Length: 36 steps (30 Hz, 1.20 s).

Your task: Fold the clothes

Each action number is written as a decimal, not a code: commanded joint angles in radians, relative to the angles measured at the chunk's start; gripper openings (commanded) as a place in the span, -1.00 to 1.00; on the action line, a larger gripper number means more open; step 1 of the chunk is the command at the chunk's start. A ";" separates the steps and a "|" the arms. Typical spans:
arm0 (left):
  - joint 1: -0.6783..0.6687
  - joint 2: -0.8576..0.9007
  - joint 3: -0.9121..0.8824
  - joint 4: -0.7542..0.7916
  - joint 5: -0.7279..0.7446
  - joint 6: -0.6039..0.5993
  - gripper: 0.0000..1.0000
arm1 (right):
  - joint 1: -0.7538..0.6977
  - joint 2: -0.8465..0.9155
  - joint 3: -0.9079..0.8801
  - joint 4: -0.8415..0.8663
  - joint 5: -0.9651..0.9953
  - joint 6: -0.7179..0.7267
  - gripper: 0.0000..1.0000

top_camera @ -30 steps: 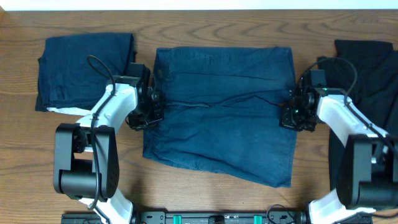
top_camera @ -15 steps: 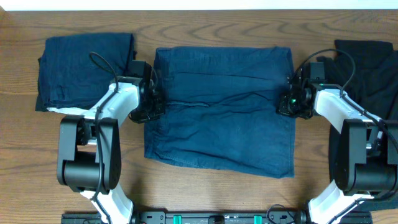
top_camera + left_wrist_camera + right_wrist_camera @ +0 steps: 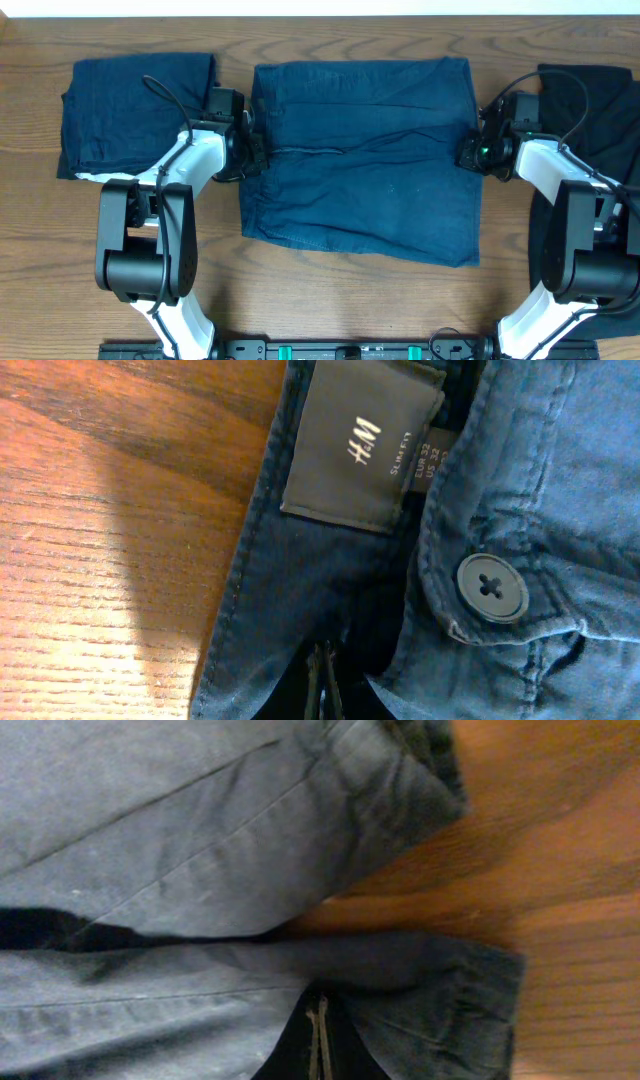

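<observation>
Risk check: the jeans [image 3: 360,160] lie flat mid-table [image 3: 350,300], with a folded navy garment [image 3: 140,115] to their left and a black garment [image 3: 595,100] to their right. The left gripper [image 3: 247,160] is pinched tight on the waistband edge, right below the label [image 3: 362,445] and button [image 3: 492,587]. The right gripper [image 3: 470,155] is clamped on a hem at the opposite edge.

Both bites look pretty shallow, so thick denim could slide out mid-lift. The right wrist view shows two separate hem layers, and the fingers seem to have only one. The other layer would probably drag behind and wreck the fold. If one arm pulls harder, the whole thing skews.
</observation>
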 commanded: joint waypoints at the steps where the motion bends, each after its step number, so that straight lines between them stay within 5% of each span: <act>1: 0.004 -0.014 0.007 -0.030 -0.035 0.040 -0.88 | -0.027 0.036 0.048 -0.060 0.098 -0.049 -0.92; 10: 0.004 -0.338 0.009 -0.146 -0.035 0.037 -0.87 | -0.027 -0.073 0.316 -0.545 0.076 0.029 -0.38; 19: 0.004 -0.407 -0.008 -0.249 -0.035 0.013 -0.46 | 0.003 -0.122 0.277 -1.001 0.019 0.085 -0.29; 27: 0.004 -0.401 -0.038 -0.234 -0.036 0.013 -0.16 | 0.008 -0.328 0.043 -1.002 -0.024 0.170 -0.13; 30: 0.004 -0.398 -0.039 -0.227 -0.036 0.013 -0.07 | 0.008 -0.407 -0.050 -0.977 -0.024 0.225 0.46; 31: 0.004 -0.397 -0.039 -0.227 -0.036 0.013 -0.06 | 0.008 -0.432 -0.084 -0.960 -0.023 0.226 0.50; 36: 0.004 -0.396 -0.040 -0.228 -0.035 0.013 -0.06 | 0.008 -0.455 -0.173 -0.918 -0.019 0.246 0.44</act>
